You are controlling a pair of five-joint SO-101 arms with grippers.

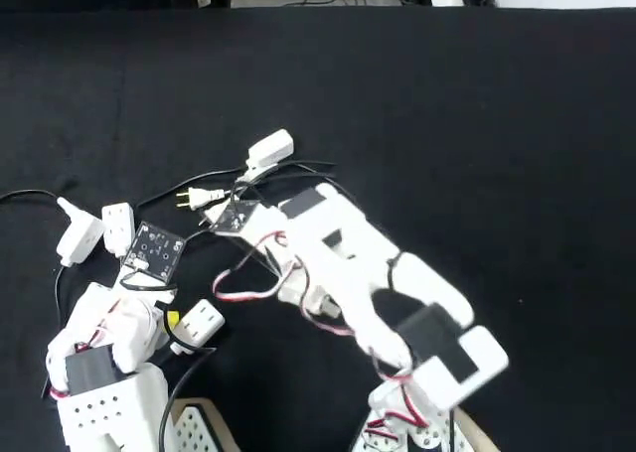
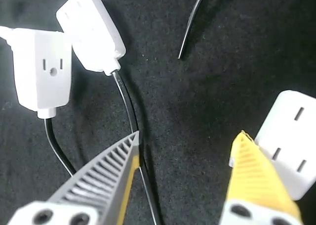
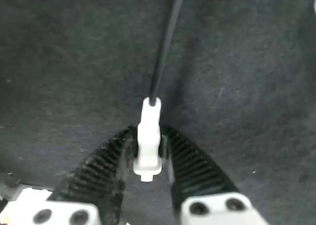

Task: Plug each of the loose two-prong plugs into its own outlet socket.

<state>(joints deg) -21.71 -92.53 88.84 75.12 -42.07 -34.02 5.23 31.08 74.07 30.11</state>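
My right gripper is shut on a small white two-prong plug, whose black cable runs away over the black cloth. In the high view this plug is hidden under the right arm. My left gripper stands open low over the cloth, nothing between its grey and yellow fingers. Two white outlet sockets lie ahead of it, and a third socket sits beside the yellow finger. A further socket lies farther back.
Black cables loop across the cloth between the sockets and under both arms. One cable passes right by the left gripper's grey finger. The table's far and right parts are bare black cloth.
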